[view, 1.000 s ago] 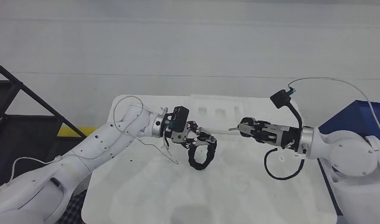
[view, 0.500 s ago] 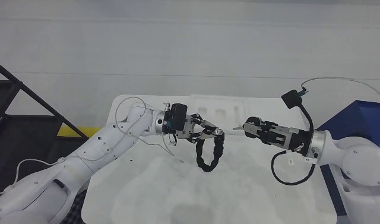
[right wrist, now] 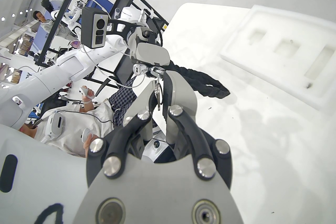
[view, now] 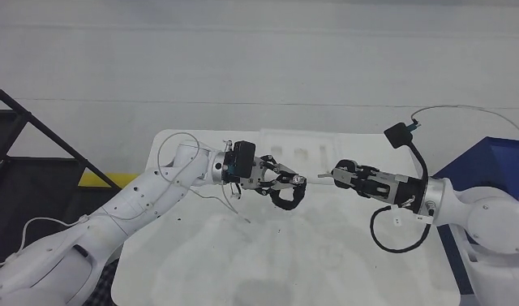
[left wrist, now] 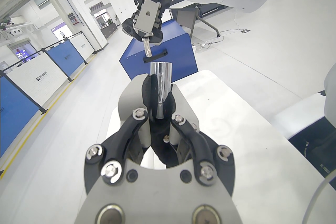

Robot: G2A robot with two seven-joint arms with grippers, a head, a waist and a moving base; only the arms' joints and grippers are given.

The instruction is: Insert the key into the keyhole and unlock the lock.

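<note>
Hauling the black cable loop (view: 284,200) up short under the lock (left wrist: 160,78), from a much lower dangle half a second back; keeping the right arm parked on the same spot. Clamping the left gripper (left wrist: 159,97) hard around the lock's chrome cylinder, pads pinching both sides. Holding it up in the air clear of the table (view: 243,265), likely for a free, steady target. Pointing the keyhole (right wrist: 136,69) straight across at the other arm, presumably for a head-on line. Gripping the key (left wrist: 147,48) by its head in the right gripper (left wrist: 146,34), jaws squeezed tight on it, blade poking out ahead toward the cylinder. Hovering near the cylinder's end but not touching, with a small gap showing in the top view. Sitting slightly off the cylinder's axis too, going by the left wrist view. Judging insertion as not yet begun. Probably needing a fine sideways correction and then a straight push, and risking a jam against the cylinder's face. Leaving the white foam tray (right wrist: 262,15) lying on the table beyond both grippers, out of the way.
</note>
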